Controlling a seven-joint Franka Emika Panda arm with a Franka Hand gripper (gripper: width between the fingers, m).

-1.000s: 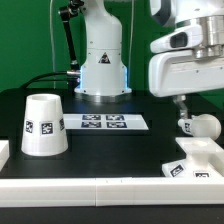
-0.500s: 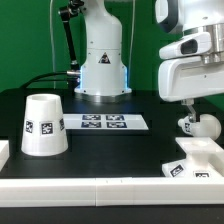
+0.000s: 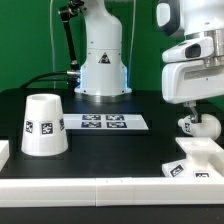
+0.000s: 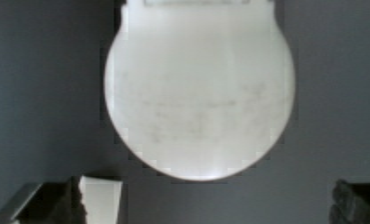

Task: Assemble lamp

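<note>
Your black bench (image 3: 110, 150) carries everything. The white arm (image 3: 100, 50) stands at the back, and its head hangs over the exterior view's right. On that view's left, the shade (image 3: 43, 125) stands wide end down. The sloped base (image 3: 195, 160) sits front right, and the marker board (image 3: 103, 122) lies flat mid-bench. The bulb (image 3: 203, 125) rests just behind the base, under the head. The jaws are spread wide and grip nothing; your wrist view shows their tips clear of the bulb.
</note>
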